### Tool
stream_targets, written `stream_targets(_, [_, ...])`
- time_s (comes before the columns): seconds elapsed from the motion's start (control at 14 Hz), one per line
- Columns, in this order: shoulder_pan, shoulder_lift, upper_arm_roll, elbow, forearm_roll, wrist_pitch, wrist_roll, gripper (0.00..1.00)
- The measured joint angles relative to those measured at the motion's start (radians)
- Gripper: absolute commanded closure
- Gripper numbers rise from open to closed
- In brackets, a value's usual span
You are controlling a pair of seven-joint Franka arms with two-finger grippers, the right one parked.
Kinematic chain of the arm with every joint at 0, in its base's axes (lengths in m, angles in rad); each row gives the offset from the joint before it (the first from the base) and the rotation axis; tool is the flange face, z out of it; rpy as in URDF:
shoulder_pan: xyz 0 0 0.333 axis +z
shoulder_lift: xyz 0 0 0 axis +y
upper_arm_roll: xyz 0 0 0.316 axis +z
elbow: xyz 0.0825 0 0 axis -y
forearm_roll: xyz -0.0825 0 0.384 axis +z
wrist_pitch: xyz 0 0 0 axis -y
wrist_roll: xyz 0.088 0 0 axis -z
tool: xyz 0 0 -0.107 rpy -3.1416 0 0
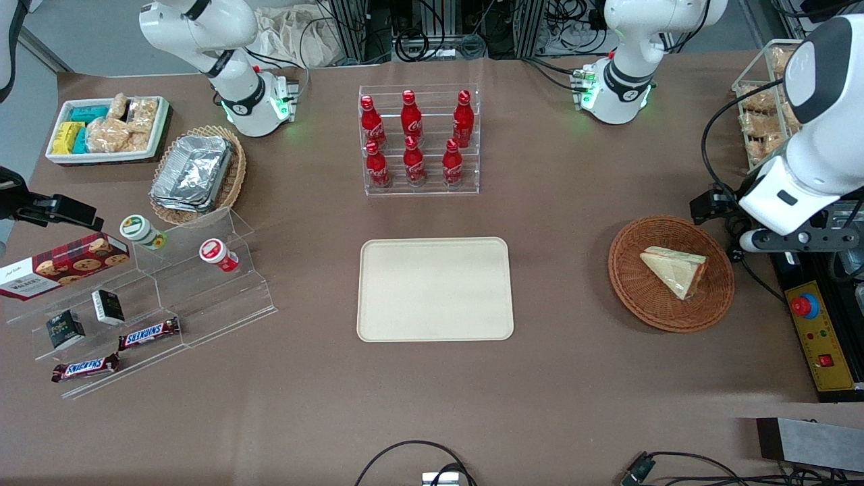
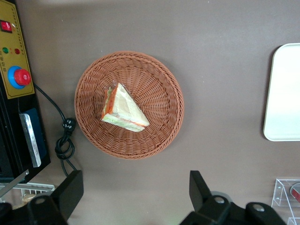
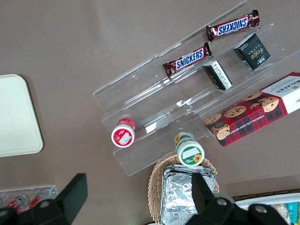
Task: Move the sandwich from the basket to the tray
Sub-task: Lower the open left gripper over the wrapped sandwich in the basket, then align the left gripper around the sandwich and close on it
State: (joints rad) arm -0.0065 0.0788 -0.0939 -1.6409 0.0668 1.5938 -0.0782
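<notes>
The sandwich (image 1: 675, 268), a pale wedge with orange and green filling, lies in the round reddish-brown wicker basket (image 1: 634, 297) toward the working arm's end of the table. The cream tray (image 1: 435, 289) lies bare at the table's middle. My left gripper (image 1: 712, 206) hangs high above the table, beside the basket and a little farther from the front camera. In the left wrist view the sandwich (image 2: 123, 110) sits in the basket (image 2: 159, 79), and the gripper (image 2: 136, 197) is open wide and empty, with bare table between its fingers. The tray's edge (image 2: 286, 93) shows there too.
A clear rack of red bottles (image 1: 420, 138) stands farther from the front camera than the tray. A yellow control box with a red stop button (image 1: 820, 337) lies beside the basket. Clear display steps (image 1: 169, 290), an oval basket with foil trays (image 1: 196, 174) and a white snack bin (image 1: 104, 128) lie toward the parked arm's end.
</notes>
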Motion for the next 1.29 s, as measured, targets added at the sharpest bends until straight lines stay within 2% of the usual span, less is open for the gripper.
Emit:
stream_targets(0.57, [0.0,0.062,0.0,0.022,0.01,-0.013,-0.022,0.0])
stream_targets(0.79, [0.018,0.079,0.006,0.0,0.01,0.008,-0.208,0.0])
stream_targets(1.0, [0.048,0.072,0.008,-0.131,0.01,0.167,-0.329,0.0])
stream_targets(1.29, [0.113,0.055,0.013,-0.331,0.01,0.379,-0.373,0.0])
